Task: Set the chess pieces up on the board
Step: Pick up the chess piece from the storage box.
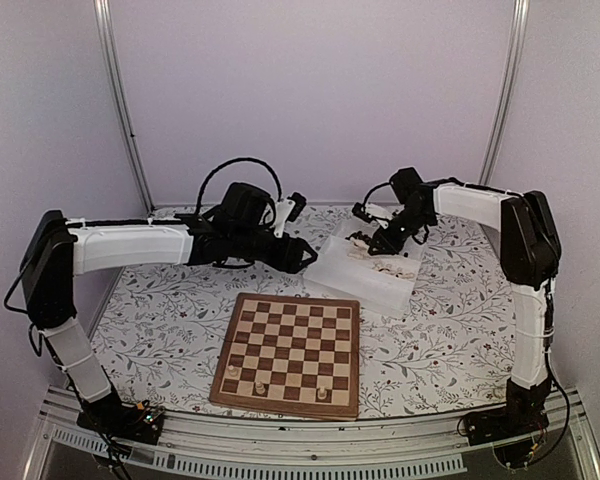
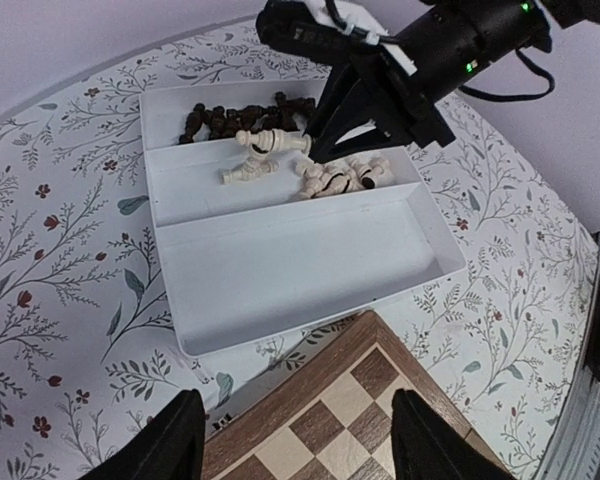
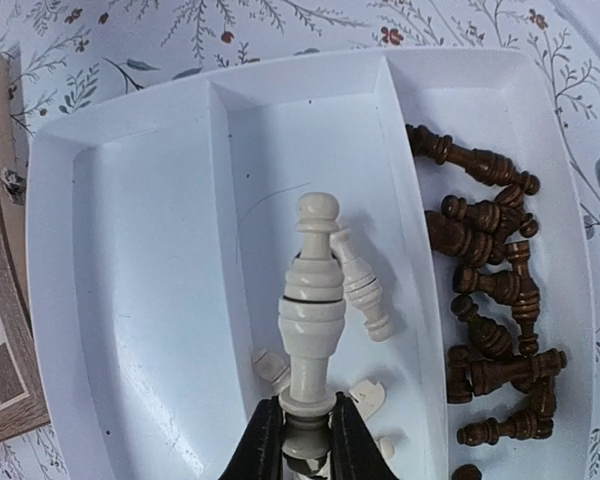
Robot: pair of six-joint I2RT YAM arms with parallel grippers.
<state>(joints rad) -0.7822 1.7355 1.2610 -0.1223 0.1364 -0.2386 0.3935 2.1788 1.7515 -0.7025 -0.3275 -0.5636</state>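
Right tool [image 3: 306,440] clamped on cream piece [image 3: 312,300] at its base, head pointing ahead. Light, rigid, smooth turned wood; likely pivots, so grip mid-stem. Left tool [image 2: 295,440] spread, empty.

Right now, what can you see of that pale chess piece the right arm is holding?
The pale piece looks like turned cream wood, with a round knob on top, a ringed collar and a slim stem. The right pincer clamps its base, and nothing else visibly touches it. It is held over the middle compartment of the white tray, above other cream pieces lying there.
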